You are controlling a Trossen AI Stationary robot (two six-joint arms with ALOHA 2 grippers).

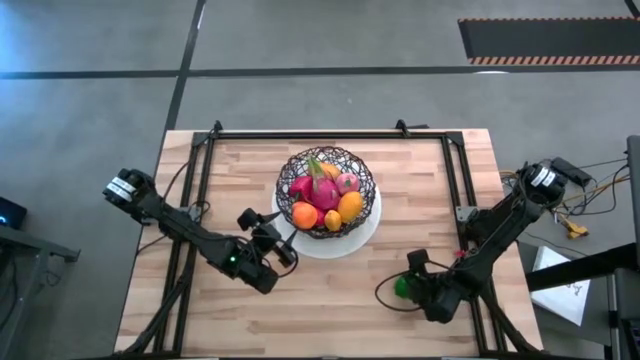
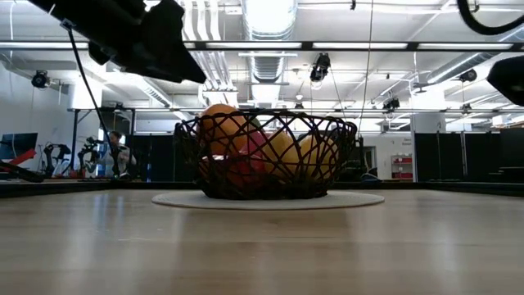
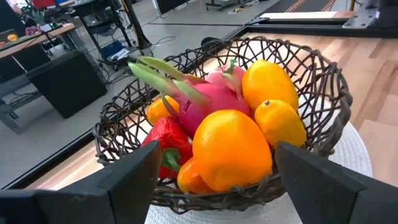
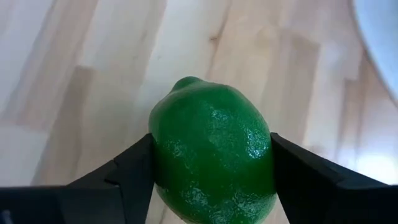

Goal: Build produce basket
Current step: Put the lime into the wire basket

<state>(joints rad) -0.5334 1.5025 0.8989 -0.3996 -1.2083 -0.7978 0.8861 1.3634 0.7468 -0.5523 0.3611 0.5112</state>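
The right end effector (image 4: 211, 168) is clamped on a green lime (image 4: 211, 163) near the table's (image 1: 420, 170) front right corner. The basket (image 1: 327, 190), on a white plate (image 1: 368, 228) at the table's centre, is already heaped. The left end effector (image 3: 214, 171) hangs spread and empty beside it. Dropped on that pile, the lime may roll out.
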